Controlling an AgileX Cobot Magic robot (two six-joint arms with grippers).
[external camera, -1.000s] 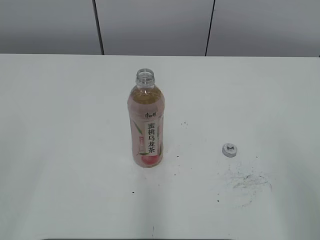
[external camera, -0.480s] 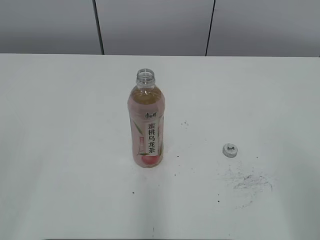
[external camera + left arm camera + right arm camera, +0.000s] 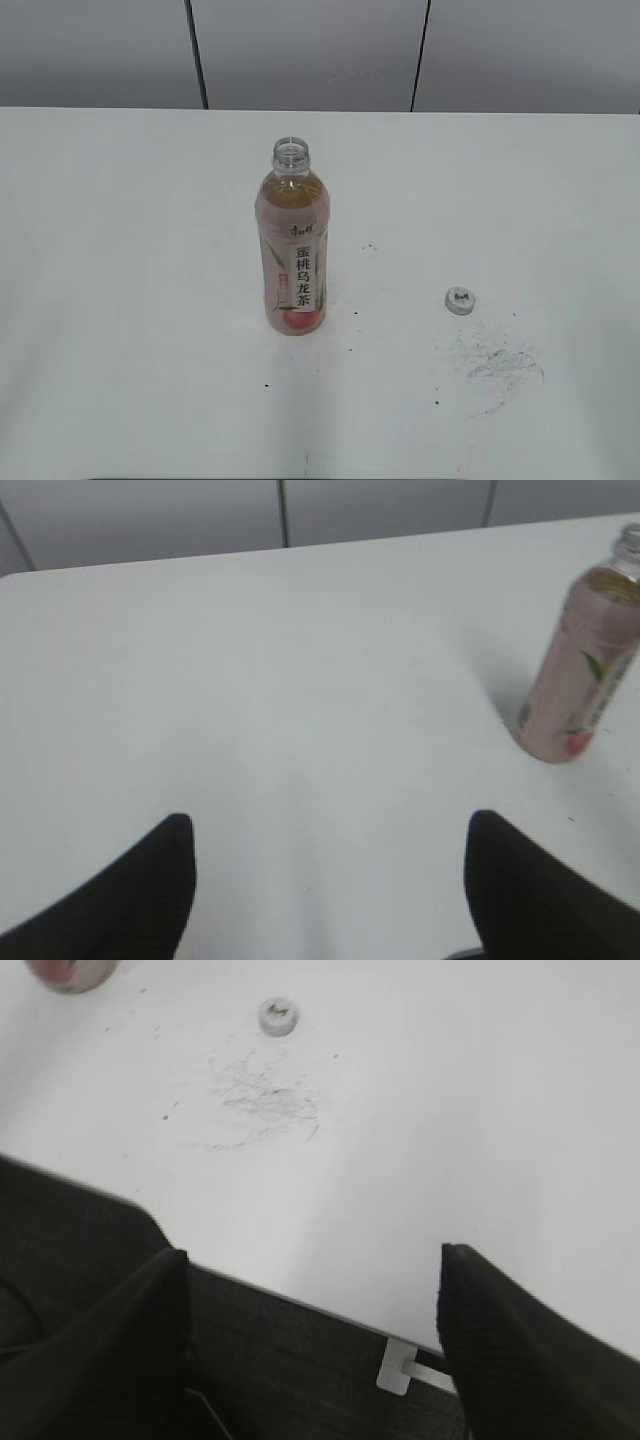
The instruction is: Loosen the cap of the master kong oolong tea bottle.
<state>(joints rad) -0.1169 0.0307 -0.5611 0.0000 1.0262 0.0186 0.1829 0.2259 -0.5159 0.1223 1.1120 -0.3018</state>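
Exterior view first, from the front edge back: the white matte surface carries a patch of grey scuff marks low on the right. Just beyond them lies the small round silvery-grey ribbed plastic cap, flat on the surface and well apart from the bottle. Further back and left of centre stands the slim clear plastic master kong oolong tea bottle, upright, with amber-pink tea, a pink-white label and a bare threaded neck.

Neither arm shows in that view. In the left wrist view the left end effector has its two dark fingers spread wide over bare surface, holding nothing, with the bottle off to the right. In the right wrist view the right end effector is likewise wide open and empty, hanging by the surface's near edge, the cap far ahead.

By my reading the loosening is already finished, indeed overshot: the cap is fully off. No grasp seems called for next; the arms look clear but are still moving, and the sensible move is to hold there without knocking the open bottle.
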